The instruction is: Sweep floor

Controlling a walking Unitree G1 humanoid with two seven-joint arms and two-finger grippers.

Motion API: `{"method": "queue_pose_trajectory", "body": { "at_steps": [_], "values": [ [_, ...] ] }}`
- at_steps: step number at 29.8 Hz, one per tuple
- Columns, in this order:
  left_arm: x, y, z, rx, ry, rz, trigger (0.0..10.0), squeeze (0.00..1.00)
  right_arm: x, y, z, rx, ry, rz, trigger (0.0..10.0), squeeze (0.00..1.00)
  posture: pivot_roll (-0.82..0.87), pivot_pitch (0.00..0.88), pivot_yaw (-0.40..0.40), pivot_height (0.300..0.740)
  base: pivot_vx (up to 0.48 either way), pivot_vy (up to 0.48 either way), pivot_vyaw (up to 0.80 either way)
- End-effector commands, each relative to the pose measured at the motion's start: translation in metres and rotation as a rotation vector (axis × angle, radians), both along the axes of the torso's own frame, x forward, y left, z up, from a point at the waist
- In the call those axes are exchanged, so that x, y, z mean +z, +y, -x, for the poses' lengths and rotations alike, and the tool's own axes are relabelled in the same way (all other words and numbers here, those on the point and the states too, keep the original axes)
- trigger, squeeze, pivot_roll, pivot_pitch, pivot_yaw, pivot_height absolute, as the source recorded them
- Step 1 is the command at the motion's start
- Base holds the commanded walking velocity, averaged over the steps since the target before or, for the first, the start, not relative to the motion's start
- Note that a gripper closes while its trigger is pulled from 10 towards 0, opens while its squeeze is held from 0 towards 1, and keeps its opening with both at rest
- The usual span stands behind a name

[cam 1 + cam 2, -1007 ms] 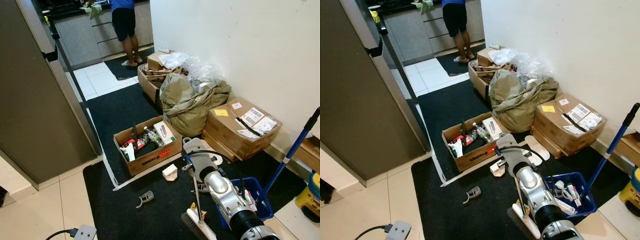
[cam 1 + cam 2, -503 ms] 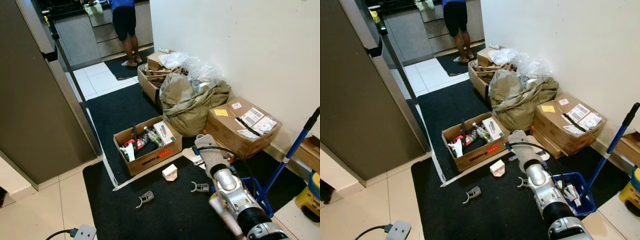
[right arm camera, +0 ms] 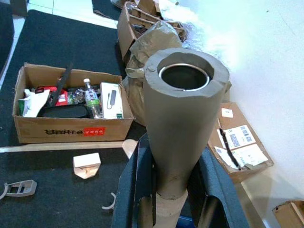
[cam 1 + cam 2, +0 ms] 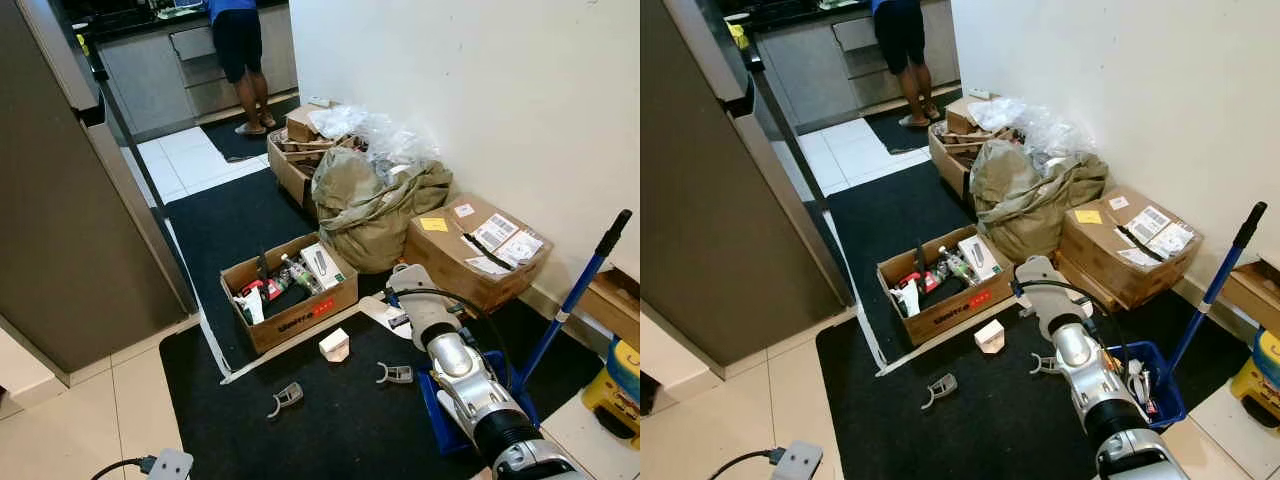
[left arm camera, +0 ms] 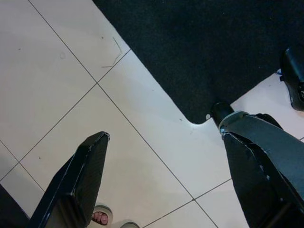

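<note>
**A:** Head views first. Right gripper [image 4: 408, 283] is out over the black mat [image 4: 330, 420], clamped on a grey handle [image 3: 183, 102]; I take it for the broom's, head hidden. Loose bits on the mat: small white box [image 4: 334, 345], two grey clips [image 4: 286, 399]. Open carton [image 4: 290, 293] just beyond.

**B:** Risk?

**A:** My guess: a wide stroke knocks the carton or snags the blue-handled mop [image 4: 572, 303] leaning at the wall. Person [image 4: 238, 45] stands well apart at the far counter.

**B:** Right wrist?

**A:** Shows the fingers around the handle's hollow end, which the head views don't resolve.

**B:** Left wrist?

**A:** Left gripper [image 5: 166, 166] spread wide, holding nothing, over white tile [image 5: 57, 90] at the mat's corner.
</note>
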State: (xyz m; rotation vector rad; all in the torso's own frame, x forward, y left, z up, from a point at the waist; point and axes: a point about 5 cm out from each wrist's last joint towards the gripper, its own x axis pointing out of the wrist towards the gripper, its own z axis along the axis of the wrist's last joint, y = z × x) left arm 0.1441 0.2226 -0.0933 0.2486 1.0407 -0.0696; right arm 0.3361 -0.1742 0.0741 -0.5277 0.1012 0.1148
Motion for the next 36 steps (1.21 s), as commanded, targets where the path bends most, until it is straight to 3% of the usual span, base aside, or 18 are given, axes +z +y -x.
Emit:
{"method": "queue_pose_trajectory", "body": {
  "at_steps": [1, 14, 25, 29, 36],
  "values": [
    [0.000, 0.004, 0.003, -0.002, 0.019, -0.010, 10.0, 0.00, 0.006, 0.004, -0.003, 0.024, -0.035, -0.005, 10.0, 0.00, -0.02, 0.014, 0.085, 0.740, 0.000, 0.000, 0.00],
    [0.000, 0.005, 0.003, -0.008, 0.022, -0.006, 10.0, 0.00, 0.010, -0.001, -0.006, 0.002, -0.016, 0.004, 10.0, 0.00, -0.02, 0.021, 0.093, 0.740, 0.000, 0.000, 0.00],
    [0.000, 0.006, 0.003, -0.009, 0.023, -0.007, 10.0, 0.00, 0.031, 0.019, -0.012, 0.139, -0.001, -0.088, 10.0, 0.00, -0.02, 0.021, 0.097, 0.740, 0.000, 0.000, 0.00],
    [0.000, 0.006, 0.003, -0.010, 0.025, -0.005, 10.0, 0.00, 0.038, 0.035, -0.011, 0.256, 0.039, -0.124, 10.0, 0.00, -0.02, 0.021, 0.097, 0.740, 0.000, 0.000, 0.00],
    [0.000, 0.006, 0.003, -0.004, 0.025, -0.002, 10.0, 0.00, 0.041, 0.039, -0.010, 0.262, 0.077, -0.156, 10.0, 0.00, -0.02, 0.020, 0.096, 0.740, 0.000, 0.000, 0.00]
  ]
}}
